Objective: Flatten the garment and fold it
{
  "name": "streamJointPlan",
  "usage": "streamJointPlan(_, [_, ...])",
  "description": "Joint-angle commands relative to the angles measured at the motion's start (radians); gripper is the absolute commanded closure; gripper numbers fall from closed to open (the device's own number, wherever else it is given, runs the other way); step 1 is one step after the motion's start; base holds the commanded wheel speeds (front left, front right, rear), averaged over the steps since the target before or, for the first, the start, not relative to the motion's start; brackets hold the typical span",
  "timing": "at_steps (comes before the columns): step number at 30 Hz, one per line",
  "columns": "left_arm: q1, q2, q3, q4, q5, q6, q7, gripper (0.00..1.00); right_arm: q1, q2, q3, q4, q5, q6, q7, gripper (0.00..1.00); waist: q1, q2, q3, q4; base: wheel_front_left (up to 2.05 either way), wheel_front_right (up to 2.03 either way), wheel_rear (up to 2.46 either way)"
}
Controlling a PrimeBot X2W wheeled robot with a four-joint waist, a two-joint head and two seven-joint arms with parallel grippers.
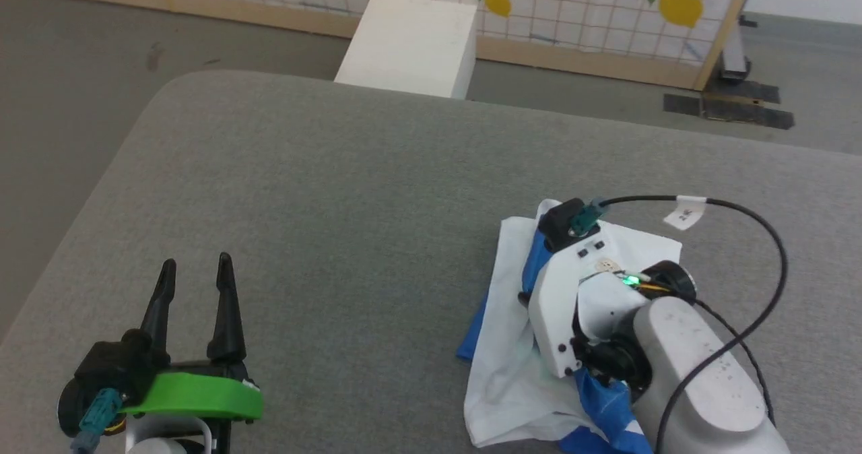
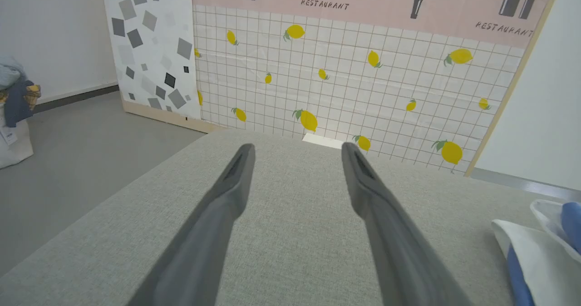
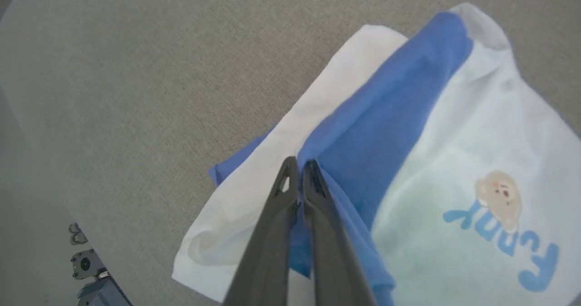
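Note:
The garment (image 1: 502, 353) lies bunched in a rough fold on the grey padded table (image 1: 323, 191), right of centre, white body with blue sleeves. In the right wrist view a blue sleeve (image 3: 386, 115) crosses the white body, which bears a bear print (image 3: 499, 197). My right gripper (image 3: 297, 163) points down onto it, shut, its tips pinching the blue sleeve's edge; in the head view its white wrist (image 1: 572, 292) covers the fingers. My left gripper (image 1: 195, 265) hovers open at the lower left, nothing between its fingers (image 2: 236, 179). The garment's edge (image 2: 535, 251) shows to its right.
A white box (image 1: 411, 43) stands on the floor beyond the table's far edge, in front of a lemon-print panel (image 1: 579, 3). A black cable (image 1: 747, 211) loops over the right arm. A bag of clothes (image 2: 13, 111) sits on the floor far left.

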Motion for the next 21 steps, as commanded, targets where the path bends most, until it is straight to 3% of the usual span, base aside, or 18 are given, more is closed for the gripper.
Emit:
streamJointPlan(1, [-0.021, -0.006, -0.001, 0.006, 0.0, -0.006, -0.005, 0.0, -0.019, 0.003, 0.018, 0.035, 0.012, -0.002, -0.02, 1.0, 0.0, 0.0, 0.03, 0.037, 0.0, 0.0, 0.0])
streamJointPlan(7, [-0.027, -0.011, 0.003, 0.018, 0.001, -0.01, -0.005, 0.0, -0.047, 0.003, 0.126, 0.154, 0.096, -0.002, -0.102, 1.0, 0.0, 0.0, 0.033, 0.041, 0.0, 0.0, 0.0])
streamJointPlan(8, [-0.027, -0.012, 0.005, 0.021, 0.001, -0.011, -0.005, 0.0, -0.054, 0.003, 0.147, 0.165, 0.11, -0.002, -0.119, 0.61, 0.0, 0.0, 0.029, 0.035, 0.0, 0.0, 0.0])
streamJointPlan(9, [-0.026, -0.012, 0.007, 0.022, 0.002, -0.011, -0.005, 0.0, -0.058, 0.003, 0.16, 0.172, 0.12, -0.002, -0.133, 0.0, 0.0, 0.0, 0.026, 0.029, 0.0, 0.0, 0.0])
streamJointPlan(17, [-0.004, -0.011, 0.021, 0.02, 0.011, -0.014, -0.005, 0.0, -0.089, 0.004, 0.147, 0.097, 0.198, -0.002, -0.269, 0.0, 0.0, 0.0, -0.024, -0.065, 0.0, 0.0, 0.0])
streamJointPlan(21, [0.012, -0.012, 0.027, 0.01, 0.015, -0.011, -0.005, 0.0, -0.047, 0.003, 0.038, 0.034, 0.099, -0.002, -0.255, 0.0, 0.0, 0.0, -0.048, -0.12, 0.0, 0.0, 0.0])
